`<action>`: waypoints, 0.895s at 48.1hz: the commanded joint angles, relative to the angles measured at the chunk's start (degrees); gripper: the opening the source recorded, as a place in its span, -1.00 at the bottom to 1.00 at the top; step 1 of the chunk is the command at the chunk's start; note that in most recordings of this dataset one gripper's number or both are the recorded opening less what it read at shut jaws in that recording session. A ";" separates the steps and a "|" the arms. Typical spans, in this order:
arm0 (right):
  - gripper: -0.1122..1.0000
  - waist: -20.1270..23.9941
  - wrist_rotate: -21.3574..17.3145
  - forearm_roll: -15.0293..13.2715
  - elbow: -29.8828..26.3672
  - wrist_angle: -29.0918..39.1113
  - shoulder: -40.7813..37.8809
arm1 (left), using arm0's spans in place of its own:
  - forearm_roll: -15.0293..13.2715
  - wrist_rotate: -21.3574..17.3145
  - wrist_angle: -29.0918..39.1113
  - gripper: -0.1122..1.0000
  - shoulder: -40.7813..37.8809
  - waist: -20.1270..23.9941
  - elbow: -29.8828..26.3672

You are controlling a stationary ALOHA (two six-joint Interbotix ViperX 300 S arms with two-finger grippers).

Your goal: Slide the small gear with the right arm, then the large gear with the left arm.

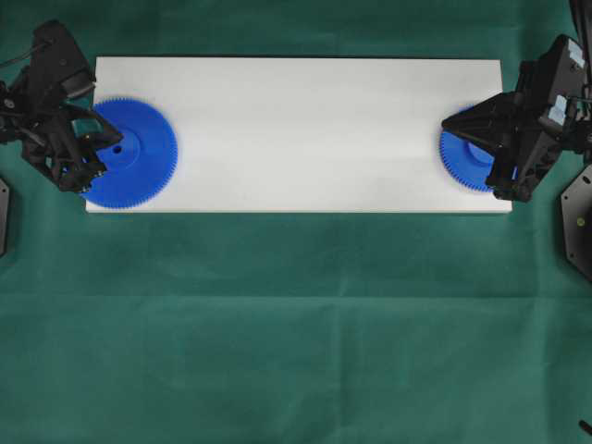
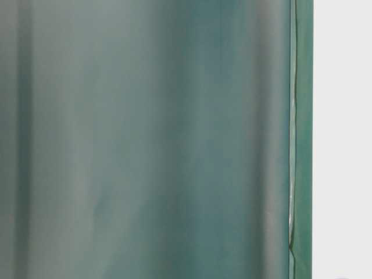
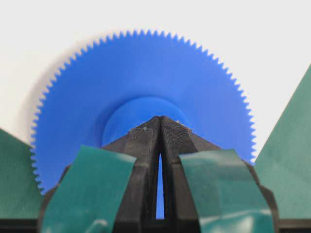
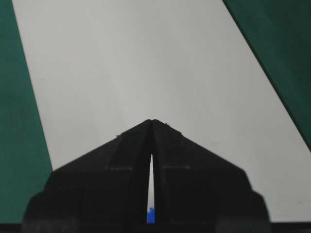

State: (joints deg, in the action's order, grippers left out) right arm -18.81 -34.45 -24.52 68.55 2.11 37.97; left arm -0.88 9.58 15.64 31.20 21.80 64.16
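Two gears sit at opposite ends of the white board: the small gear (image 1: 462,159) lies under my right hand (image 1: 450,120), fingers pinched together gripping nothing, tip pointing toward the far left end. My left hand (image 3: 160,119), likewise closed and empty, is above the large gear (image 1: 134,153).
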 commanded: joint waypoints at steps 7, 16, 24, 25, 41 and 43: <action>0.11 0.09 -0.09 0.00 -0.79 -0.53 0.00 | 0.09 -1.93 -4.75 -0.80 2.81 -1.14 -1.32; 0.11 0.09 -0.09 0.00 -0.62 -0.53 0.09 | 0.09 -2.72 -5.98 -0.80 3.52 -1.32 -1.32; 0.11 0.09 -0.09 0.09 -0.62 -0.53 0.09 | 0.09 -2.81 -7.21 -0.80 3.52 -1.41 -1.14; 0.11 0.09 -0.09 0.00 -0.70 -0.62 0.09 | 0.09 -2.81 -7.29 -0.80 3.52 -1.41 -1.14; 0.11 1.58 0.53 -0.18 -0.53 -2.11 0.09 | 0.09 -7.38 -8.96 -0.80 3.52 -4.57 -1.05; 0.11 2.11 0.53 -0.18 -0.44 -2.72 0.18 | 0.09 -8.09 -9.32 -0.80 3.52 -5.10 -1.05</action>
State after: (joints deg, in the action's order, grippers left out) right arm -17.58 -34.01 -24.52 68.55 0.79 37.88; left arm -0.88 2.20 7.29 34.45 17.67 64.16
